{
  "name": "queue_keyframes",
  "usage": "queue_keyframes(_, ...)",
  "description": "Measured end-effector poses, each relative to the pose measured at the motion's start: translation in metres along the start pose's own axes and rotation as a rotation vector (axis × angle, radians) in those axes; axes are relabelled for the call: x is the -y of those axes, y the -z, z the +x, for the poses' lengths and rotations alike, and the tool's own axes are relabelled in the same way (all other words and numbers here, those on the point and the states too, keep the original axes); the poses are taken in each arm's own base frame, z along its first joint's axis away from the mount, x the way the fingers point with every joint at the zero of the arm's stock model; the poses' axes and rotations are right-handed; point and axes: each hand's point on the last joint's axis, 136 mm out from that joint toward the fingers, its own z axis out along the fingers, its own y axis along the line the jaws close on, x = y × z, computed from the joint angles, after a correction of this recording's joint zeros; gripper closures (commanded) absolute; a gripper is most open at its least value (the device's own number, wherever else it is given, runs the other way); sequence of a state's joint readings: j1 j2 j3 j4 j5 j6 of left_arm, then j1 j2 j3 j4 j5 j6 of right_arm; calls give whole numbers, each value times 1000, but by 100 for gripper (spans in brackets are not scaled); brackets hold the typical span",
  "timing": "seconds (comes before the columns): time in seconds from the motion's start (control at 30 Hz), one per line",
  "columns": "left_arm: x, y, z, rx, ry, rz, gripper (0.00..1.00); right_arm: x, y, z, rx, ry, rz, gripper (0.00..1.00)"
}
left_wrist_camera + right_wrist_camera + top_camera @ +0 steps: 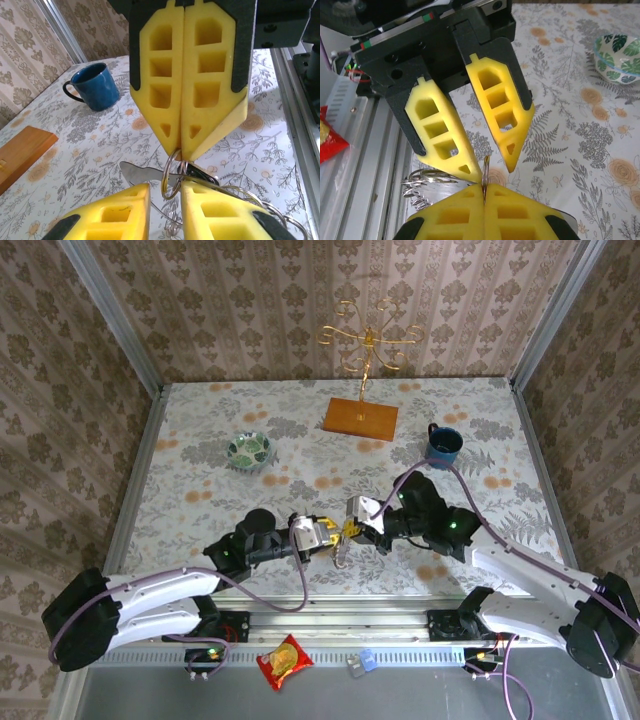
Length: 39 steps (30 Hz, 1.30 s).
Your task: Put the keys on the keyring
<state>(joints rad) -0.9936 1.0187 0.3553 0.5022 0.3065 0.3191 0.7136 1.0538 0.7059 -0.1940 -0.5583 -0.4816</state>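
Top view, L to R: patterned bowl (250,450) sits upper left of centre on the floral surface (190,510). Red packet (285,661) lies bottom centre on the metal rail. Left pincer (332,535) and right pincer (354,524) meet tip to tip just below frame centre, w/ the keyring (340,554) hanging right under them. Gold wire stand (368,338) on its wooden base (361,418) is top centre. Blue mug (444,443) is right of the base.

Left wrist view: mug upper left, wooden base at left edge. A key blade (136,172) pokes out left of the small metal ring (164,176), mid-frame. Left pincer (165,195) at bottom: fingers apart, narrow gap, gripping nothing. The ring dips into that gap; can't tell if it touches a pad. Right pincer (181,145) comes down from top centre, pads pressed together on the ring's top. Silver loops (280,220) trail to lower right.

Right wrist view: packet at left edge, silver loops lower left of centre. Left pincer (491,169) fills upper centre, tips spread, ring edge-on betw. them. Right pincer (484,192) at bottom centre is clamped on the ring. Bowl upper right. Key colours: can't tell.
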Motion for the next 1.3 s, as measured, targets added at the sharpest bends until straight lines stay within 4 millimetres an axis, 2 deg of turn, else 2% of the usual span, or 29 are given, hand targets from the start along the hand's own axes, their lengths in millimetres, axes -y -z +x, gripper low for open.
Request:
queue_keyframes(0.23, 4, 0, 5, -30, -3, 25, 81, -3, -6, -1, -73, 62, -19, 100)
queue_keyframes(0.43, 9, 0, 9, -45, -2, 50, 98, -3, -9, 1, -104, 87, -20, 100)
queue_keyframes(0.7, 8, 2, 3, -25, -5, 48, 100, -1, 0, 1, -56, 66, 22, 77)
queue_keyframes(0.8, 7, 2, -1, -9, -6, 42, 100, -1, 4, 5, -38, 46, 42, 73)
queue_keyframes(0.97, 7, 3, -1, 4, -4, 38, 100, 0, 2, 8, -40, 32, 42, 75)
queue_keyframes(1.3, 8, 3, 0, 8, 7, 37, 100, 1, -1, 12, -53, 11, 35, 96)
